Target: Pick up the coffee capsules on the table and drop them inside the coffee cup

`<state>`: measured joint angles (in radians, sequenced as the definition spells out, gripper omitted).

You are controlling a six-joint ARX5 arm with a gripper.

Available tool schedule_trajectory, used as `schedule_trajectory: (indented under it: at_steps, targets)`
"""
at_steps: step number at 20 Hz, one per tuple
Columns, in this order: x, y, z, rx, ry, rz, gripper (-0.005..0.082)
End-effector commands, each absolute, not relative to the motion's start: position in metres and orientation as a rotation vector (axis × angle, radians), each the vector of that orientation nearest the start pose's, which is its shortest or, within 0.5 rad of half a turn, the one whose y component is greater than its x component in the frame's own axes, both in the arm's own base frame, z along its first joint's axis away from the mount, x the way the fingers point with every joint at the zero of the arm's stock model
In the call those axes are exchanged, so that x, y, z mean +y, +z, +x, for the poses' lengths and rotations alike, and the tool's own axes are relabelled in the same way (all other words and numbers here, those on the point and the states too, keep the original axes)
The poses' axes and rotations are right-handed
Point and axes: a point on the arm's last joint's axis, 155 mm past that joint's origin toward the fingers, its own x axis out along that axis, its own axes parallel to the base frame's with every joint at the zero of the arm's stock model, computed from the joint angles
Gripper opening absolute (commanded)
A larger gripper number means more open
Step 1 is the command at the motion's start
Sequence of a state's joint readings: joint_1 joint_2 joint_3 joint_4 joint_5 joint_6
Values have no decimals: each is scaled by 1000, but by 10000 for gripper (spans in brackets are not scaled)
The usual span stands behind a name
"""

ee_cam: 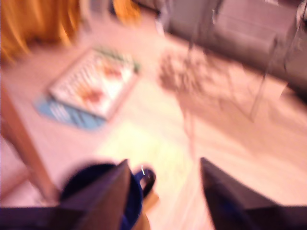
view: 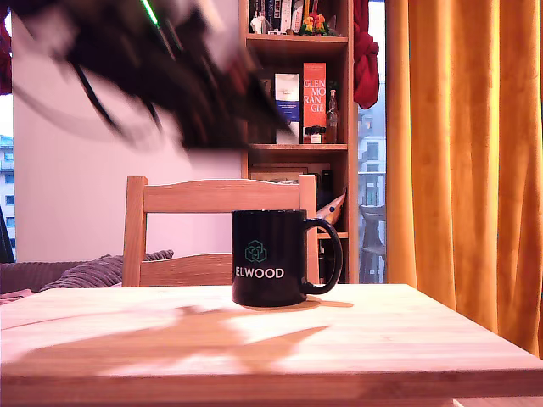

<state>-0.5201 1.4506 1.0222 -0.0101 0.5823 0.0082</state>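
Observation:
The coffee cup (view: 270, 259), a glossy black mug with white "ELWOOD" lettering and its handle toward the exterior view's right, stands upright on the light wooden table (view: 382, 339). My arm (view: 161, 68) is a dark motion-blurred shape high above the table, up and to the exterior view's left of the mug. The wrist view is blurred. In it my gripper (ee_cam: 163, 165) is open, with the mug's edge and handle and the floor showing between its dark fingers (ee_cam: 225, 191). The mug's rim (ee_cam: 79, 181) shows below, partly behind one finger. No coffee capsules are in view on the table or between the fingers.
A wooden chair (view: 212, 199) with a slatted back stands right behind the table. Farther back are a bookshelf (view: 301, 102) and an orange curtain (view: 467, 153). The arm's shadow (view: 187, 335) falls across the tabletop. The wrist view shows a floor with flat printed items (ee_cam: 91, 88).

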Motion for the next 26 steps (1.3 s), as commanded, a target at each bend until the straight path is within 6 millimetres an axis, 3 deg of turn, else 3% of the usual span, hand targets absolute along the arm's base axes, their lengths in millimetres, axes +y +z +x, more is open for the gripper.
schedule_trajectory:
  at_steps: [1, 6, 9, 17, 22, 26]
  targets:
    - [-299, 234, 325, 442, -1086, 18, -19]
    - [-263, 221, 313, 577, -986, 36, -20]
    - [-252, 221, 306, 610, -965, 32, -20]
    - [-245, 211, 303, 665, -923, 40, -20]
    - [-242, 179, 290, 745, -919, 45, -20]
    - [-250, 161, 278, 754, -954, 65, -20]
